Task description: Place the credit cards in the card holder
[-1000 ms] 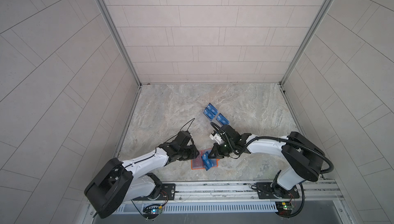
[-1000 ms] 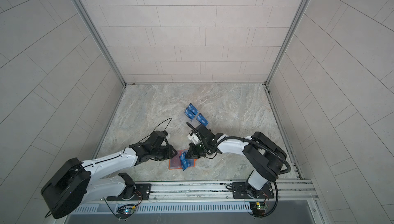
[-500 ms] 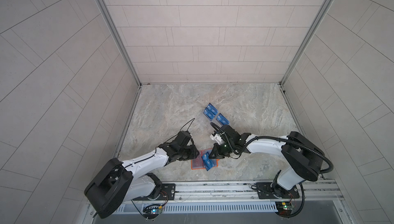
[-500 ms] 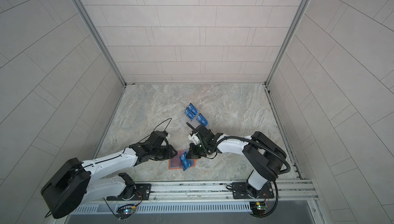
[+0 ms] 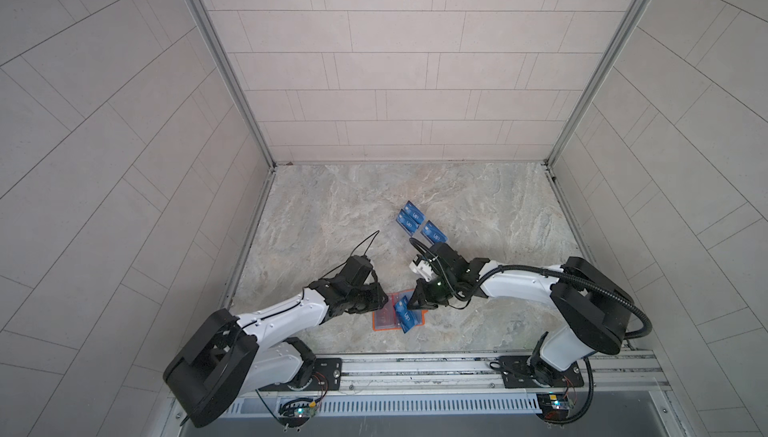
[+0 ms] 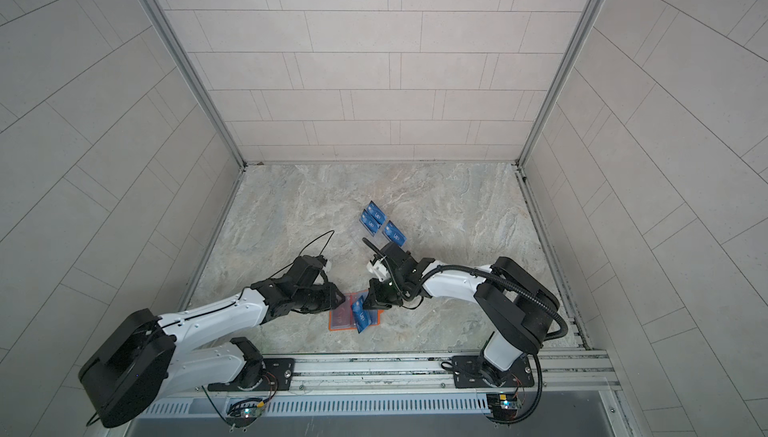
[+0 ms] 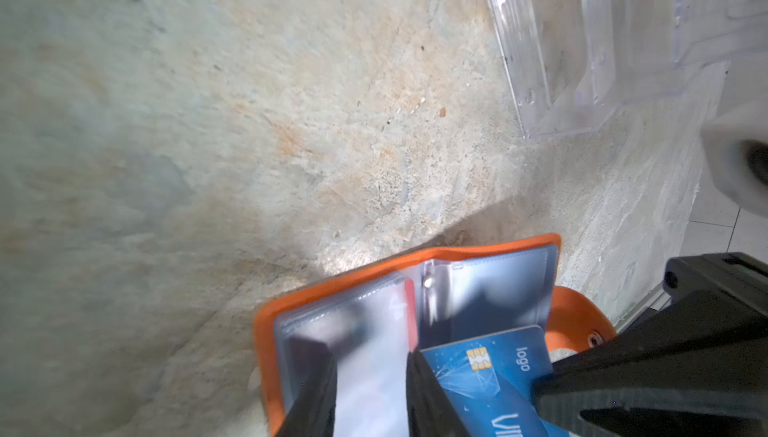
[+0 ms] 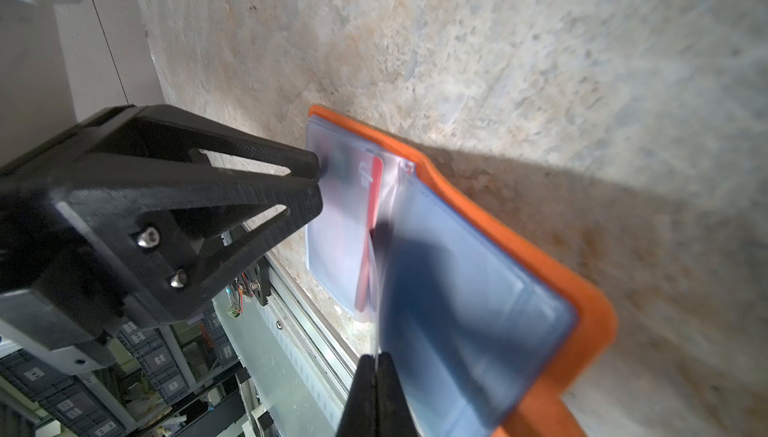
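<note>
With the holder (image 5: 383,321) open on the tabletop (image 5: 332,214) near the front rail (image 5: 415,362), left hand (image 7: 365,351) part-open resting on its left page, right hand (image 8: 376,358) clamped on a blue card (image 7: 490,368) over the right page, we should square the card to the sleeve mouth and slide slowly.

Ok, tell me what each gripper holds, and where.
Right gripper: shut on the blue credit card, at its edge. Left gripper: open, holding nothing, fingertips pressing a card holder sleeve.
</note>
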